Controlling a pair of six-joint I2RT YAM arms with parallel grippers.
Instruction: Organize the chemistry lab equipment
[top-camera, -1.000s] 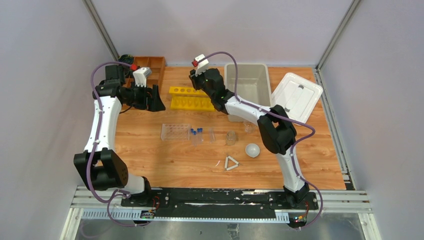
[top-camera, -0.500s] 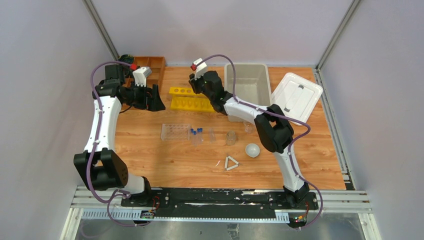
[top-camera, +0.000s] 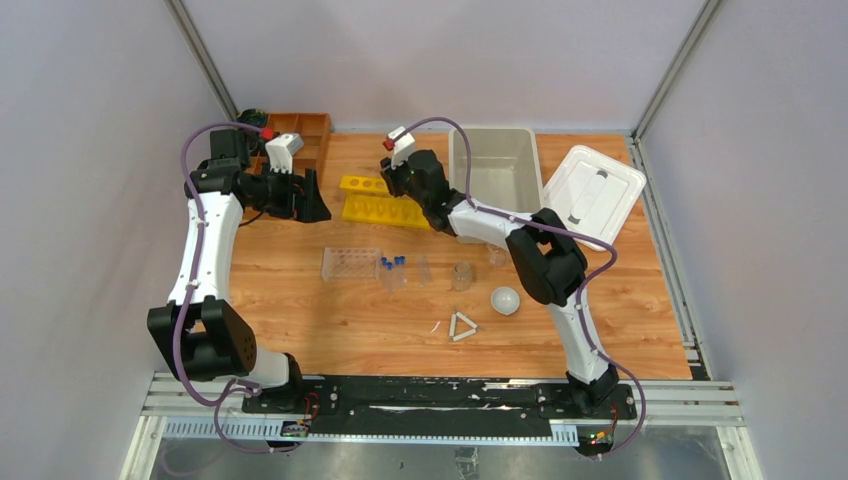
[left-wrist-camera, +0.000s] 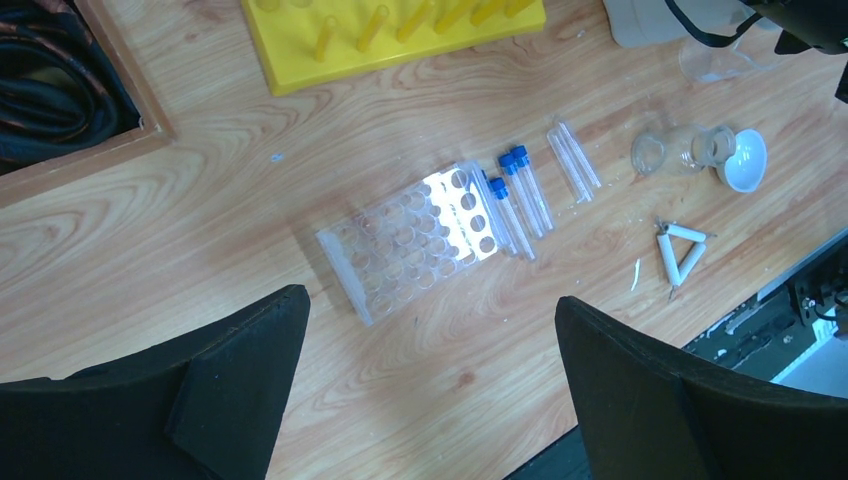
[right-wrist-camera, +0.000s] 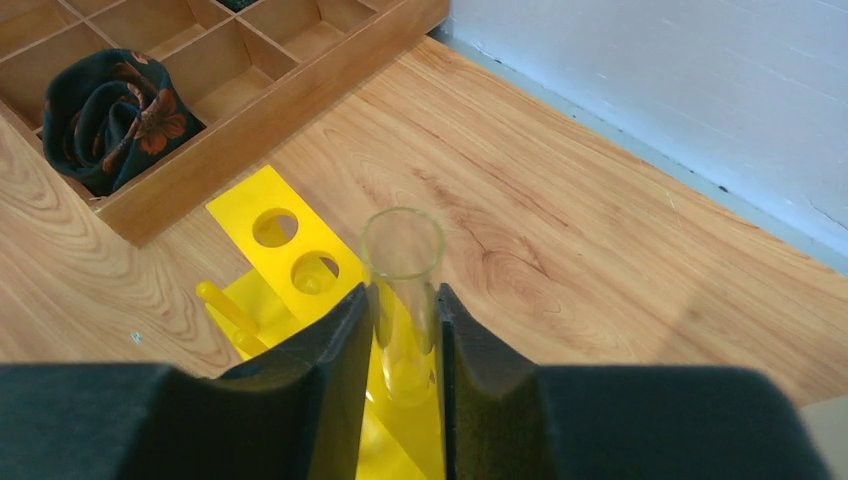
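Right gripper (right-wrist-camera: 402, 330) pinches an upright clear tube (right-wrist-camera: 403, 262) above the yellow rack (right-wrist-camera: 290, 248)

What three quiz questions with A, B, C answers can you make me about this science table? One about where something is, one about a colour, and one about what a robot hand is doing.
1. Where are the blue-capped tubes?
A. up in the air
B. lying on the table beside the clear rack
C. on the floor

2. What colour is the peg rack under the right gripper?
A. red
B. green
C. yellow

3. What is the right gripper doing?
A. shut on a clear tube
B. open and empty
C. shut on a spoon

Answers:
1 B: the left wrist view shows them flat on the wood next to the rack.
2 C: the right wrist view shows its yellow plate and holes.
3 A: both fingers press the tube's sides.
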